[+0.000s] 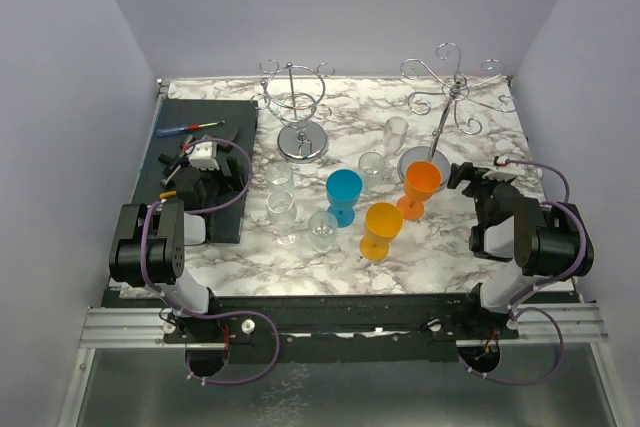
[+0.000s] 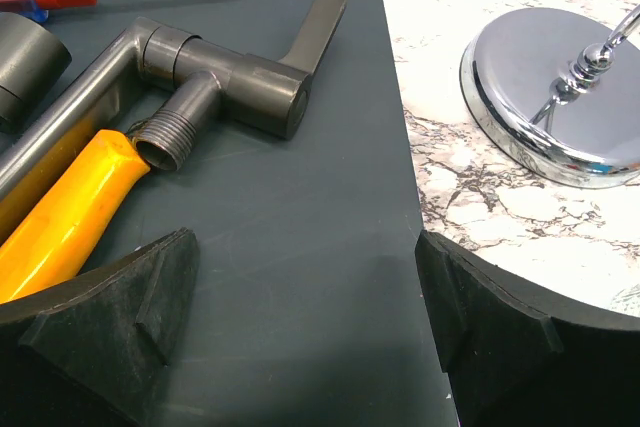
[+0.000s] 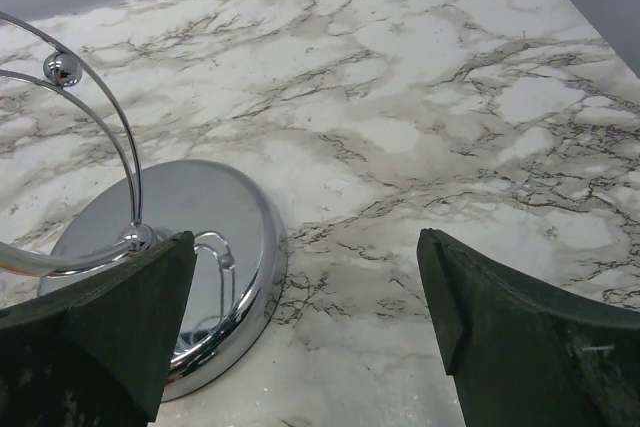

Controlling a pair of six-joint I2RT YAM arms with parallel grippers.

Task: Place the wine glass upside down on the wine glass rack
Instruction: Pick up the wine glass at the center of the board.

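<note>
On the right side of the table, the right gripper [image 3: 305, 332] hangs empty, fingers apart, beside the orange plastic wine glass [image 1: 421, 185] and the chrome wire rack [image 1: 452, 87]. The left gripper [image 2: 305, 332], also apart, waits over the dark mat [image 2: 300, 237]. I think it is best to grasp the stem low, so the glass can be turned before its foot slides onto an arm of the rack.

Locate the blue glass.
In the top view the blue glass stands upright mid-table, left of the orange glass and just beyond and left of the yellow glass.
</note>
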